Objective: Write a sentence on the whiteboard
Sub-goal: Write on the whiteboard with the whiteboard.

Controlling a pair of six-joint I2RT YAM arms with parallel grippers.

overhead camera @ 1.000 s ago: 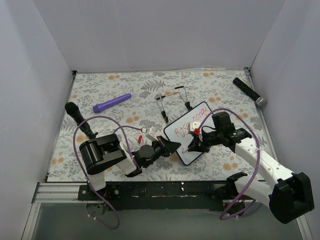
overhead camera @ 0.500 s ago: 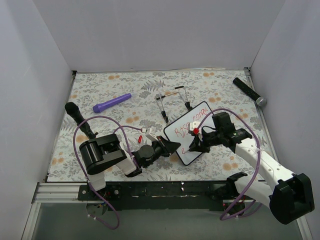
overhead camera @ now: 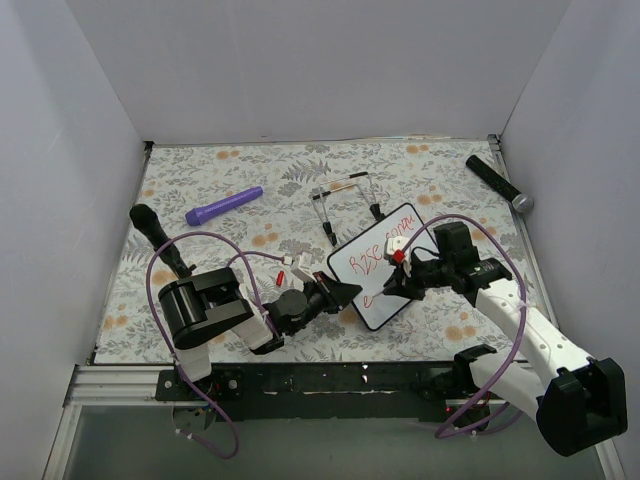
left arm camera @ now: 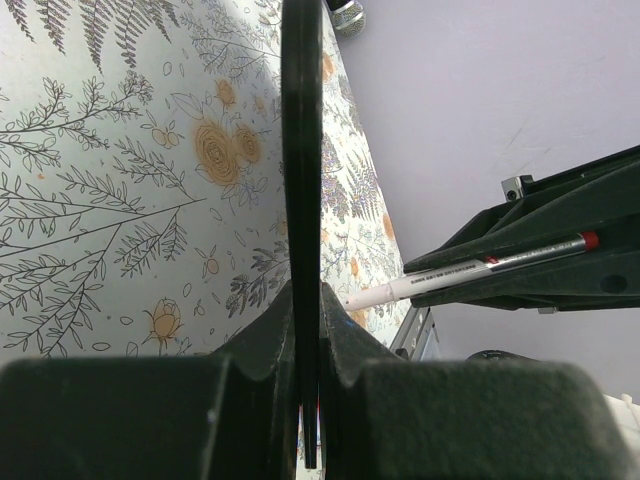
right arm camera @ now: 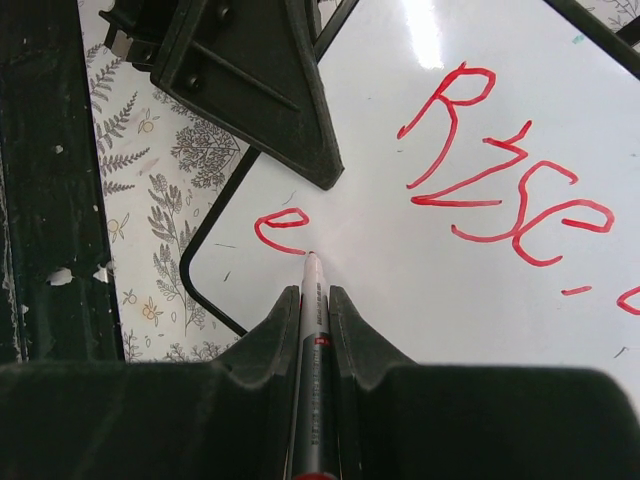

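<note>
The whiteboard [overhead camera: 362, 264] lies tilted near the table's front centre. It carries the sentence [overhead camera: 372, 255] in red: "Rise" and more letters towards the far corner, with an "e" [right arm camera: 280, 230] beginning a second line. My left gripper [overhead camera: 345, 292] is shut on the board's near-left edge, which shows edge-on in the left wrist view [left arm camera: 302, 180]. My right gripper [overhead camera: 400, 285] is shut on a slim marker [right arm camera: 312, 330]. The marker's tip touches the board at the end of the "e". The marker also shows in the left wrist view [left arm camera: 470, 270].
A black wire stand [overhead camera: 345, 200] stands just behind the board. A purple pen [overhead camera: 223, 206] lies at the far left and a black cylinder [overhead camera: 498, 183] at the far right. A black handle [overhead camera: 160, 240] is at the left, and a small red cap [overhead camera: 281, 275] lies by the left arm.
My right gripper has shifted a little to the right with the marker. The red "e" low on the board has grown. The left gripper and the board have not moved.
</note>
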